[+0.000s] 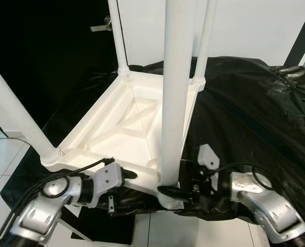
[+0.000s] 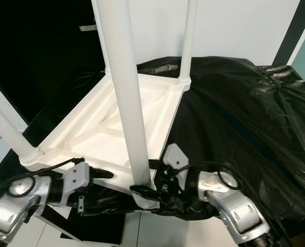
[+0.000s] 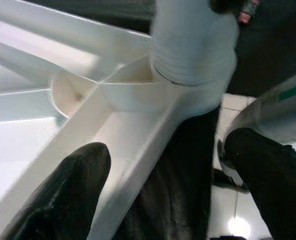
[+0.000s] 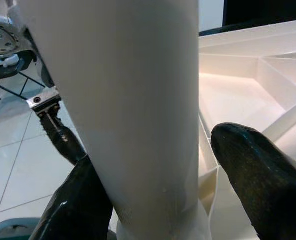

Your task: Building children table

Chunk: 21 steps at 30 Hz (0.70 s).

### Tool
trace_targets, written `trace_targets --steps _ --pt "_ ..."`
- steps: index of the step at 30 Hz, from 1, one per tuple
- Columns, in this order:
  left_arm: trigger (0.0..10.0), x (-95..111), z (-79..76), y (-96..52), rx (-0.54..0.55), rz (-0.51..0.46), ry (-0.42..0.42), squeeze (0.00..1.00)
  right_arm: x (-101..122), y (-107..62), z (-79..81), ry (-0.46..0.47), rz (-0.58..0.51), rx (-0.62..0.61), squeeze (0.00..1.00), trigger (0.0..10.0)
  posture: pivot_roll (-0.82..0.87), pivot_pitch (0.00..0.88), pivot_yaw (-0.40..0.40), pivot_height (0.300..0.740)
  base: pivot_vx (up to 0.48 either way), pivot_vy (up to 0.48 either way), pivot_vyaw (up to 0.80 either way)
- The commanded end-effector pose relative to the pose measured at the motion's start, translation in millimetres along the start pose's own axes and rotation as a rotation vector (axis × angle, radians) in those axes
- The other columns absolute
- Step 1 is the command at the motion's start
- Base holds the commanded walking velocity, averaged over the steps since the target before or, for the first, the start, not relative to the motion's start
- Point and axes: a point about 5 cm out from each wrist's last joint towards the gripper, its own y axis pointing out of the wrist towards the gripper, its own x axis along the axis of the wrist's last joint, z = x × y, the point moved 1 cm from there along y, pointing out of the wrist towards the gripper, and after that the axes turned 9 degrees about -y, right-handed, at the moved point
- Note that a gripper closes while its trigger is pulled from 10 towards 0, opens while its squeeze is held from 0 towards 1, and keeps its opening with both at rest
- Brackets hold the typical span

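A white children's table (image 1: 122, 135) lies upside down on a black-covered surface, its ribbed underside facing up. Its legs stand upright: a near one (image 1: 176, 92), one at the left corner (image 1: 17, 116) and two at the back (image 1: 119, 36). My right gripper (image 1: 180, 194) reaches round the base of the near leg (image 4: 133, 100), one finger (image 4: 73, 210) against it and the other (image 4: 258, 170) a little apart. My left gripper (image 1: 128, 191) is open and straddles the table's near rim (image 3: 138, 165), with one finger (image 3: 63, 195) inside the rim and the other (image 3: 268, 170) outside.
Wrinkled black sheeting (image 1: 245, 103) covers the support, spreading right and back. White floor tiles (image 1: 3, 154) show at the left and below the near edge. A dark opening with a door handle (image 1: 102, 24) lies behind to the left, and a white wall (image 1: 245, 25) stands at the back.
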Motion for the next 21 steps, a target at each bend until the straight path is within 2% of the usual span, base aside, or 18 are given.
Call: trace_targets --steps 1,2,3,4,5,7,12,13,14,15,17,18,20,21 --pt "10.0 -3.4 8.5 1.5 0.112 0.014 -0.006 0.0 2.1 0.5 -10.3 -0.02 -0.003 -0.061 0.0 10.0 -0.03 0.0 0.024 0.74 0.0 0.0 0.0" --pt "10.0 -3.5 21.5 6.5 0.204 0.018 -0.039 0.0 -1.1 1.1 -10.1 -0.009 -0.001 -0.087 0.0 10.0 -0.03 0.0 0.023 0.74 0.0 0.0 0.0" --pt "10.0 -3.5 21.5 6.5 0.204 0.018 -0.039 0.0 -1.1 1.1 -10.1 -0.009 -0.001 -0.087 0.0 10.0 -0.03 0.0 0.023 0.74 0.0 0.0 0.0" --pt "10.0 -3.4 32.2 10.0 0.281 0.024 -0.049 0.0 -4.4 0.7 -9.0 0.002 0.006 -0.105 0.0 10.0 -0.03 0.0 0.024 0.74 0.0 0.0 0.0" --pt "10.0 -3.4 32.2 10.0 0.281 0.024 -0.049 0.0 -4.4 0.7 -9.0 0.002 0.006 -0.105 0.0 10.0 -0.03 0.0 0.024 0.74 0.0 0.0 0.0" --pt "10.0 -2.2 48.1 12.5 0.396 0.025 -0.054 0.0 -8.2 -0.2 -5.7 0.014 0.016 -0.122 0.0 10.0 -0.04 0.0 0.034 0.74 0.0 0.0 0.0" --pt "10.0 3.5 50.5 10.2 0.403 -0.006 -0.03 0.0 -8.9 -0.2 -3.9 0.021 0.016 -0.128 0.0 10.0 -0.05 0.0 0.041 0.74 0.0 0.0 0.0" --pt "10.0 7.8 51.5 8.4 0.404 -0.03 -0.014 0.0 -9.3 -0.2 -2.7 0.025 0.016 -0.131 0.0 10.0 -0.05 0.0 0.042 0.74 0.0 0.0 0.0" --pt "10.0 6.6 55.1 1.9 0.423 -0.012 -0.009 0.0 -10.5 -0.5 -0.6 0.03 0.017 -0.137 0.0 10.0 -0.06 0.0 0.046 0.74 0.0 0.0 0.0" --pt "10.0 6.6 55.1 1.9 0.423 -0.012 -0.009 0.0 -10.5 -0.5 -0.6 0.03 0.017 -0.137 0.0 10.0 -0.06 0.0 0.046 0.74 0.0 0.0 0.0" --pt "10.0 -2.9 59.4 -6.6 0.447 0.068 0.005 0.0 -12.4 -0.3 1.3 0.037 0.02 -0.149 0.0 10.0 -0.05 0.0 0.048 0.74 0.0 0.0 0.0" --pt "10.0 -2.9 59.4 -6.6 0.447 0.068 0.005 0.0 -12.4 -0.3 1.3 0.037 0.02 -0.149 0.0 10.0 -0.05 0.0 0.048 0.74 0.0 0.0 0.0" --pt "9.8 -14.9 63.0 -11.3 0.459 0.166 0.014 0.0 -13.4 0.8 1.9 0.04 0.02 -0.155 0.0 10.0 -0.05 0.0 0.05 0.74 0.0 0.0 0.0" --pt "10.0 -18.9 64.2 -13.1 0.464 0.202 0.022 0.0 -13.4 1.3 2.0 0.041 0.019 -0.156 0.0 10.0 -0.05 0.0 0.051 0.74 0.0 0.0 0.0"
